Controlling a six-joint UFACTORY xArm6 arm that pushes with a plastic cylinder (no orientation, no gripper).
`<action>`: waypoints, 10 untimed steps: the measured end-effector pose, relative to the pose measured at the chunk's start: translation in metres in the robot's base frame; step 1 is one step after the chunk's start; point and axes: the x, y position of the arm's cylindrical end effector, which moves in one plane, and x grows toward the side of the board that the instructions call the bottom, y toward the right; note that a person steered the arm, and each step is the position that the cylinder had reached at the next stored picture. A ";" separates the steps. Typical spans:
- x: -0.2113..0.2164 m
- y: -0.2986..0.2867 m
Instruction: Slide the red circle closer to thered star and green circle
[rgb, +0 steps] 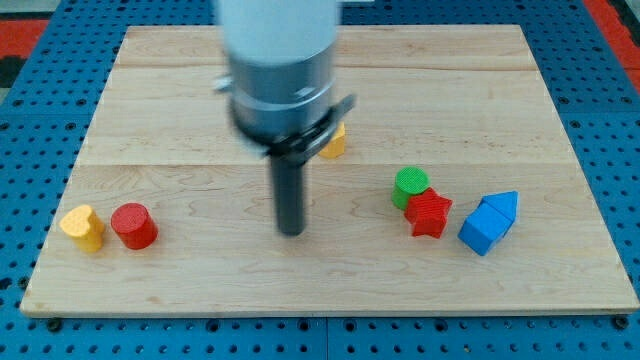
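The red circle (133, 226) stands near the board's lower left, right next to a yellow heart (82, 227) on its left. The red star (429, 213) sits at the view's right, touching the green circle (410, 187) just above and left of it. My tip (291, 231) is down on the board in the middle, well to the right of the red circle and left of the red star, touching no block.
A blue cube (481, 229) and a blue triangular block (501, 206) lie just right of the red star. A yellow block (333, 142) is partly hidden behind the arm's body. The wooden board (320, 290) is edged by blue pegboard.
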 end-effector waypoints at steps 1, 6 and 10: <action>0.058 -0.108; -0.007 -0.192; -0.036 0.009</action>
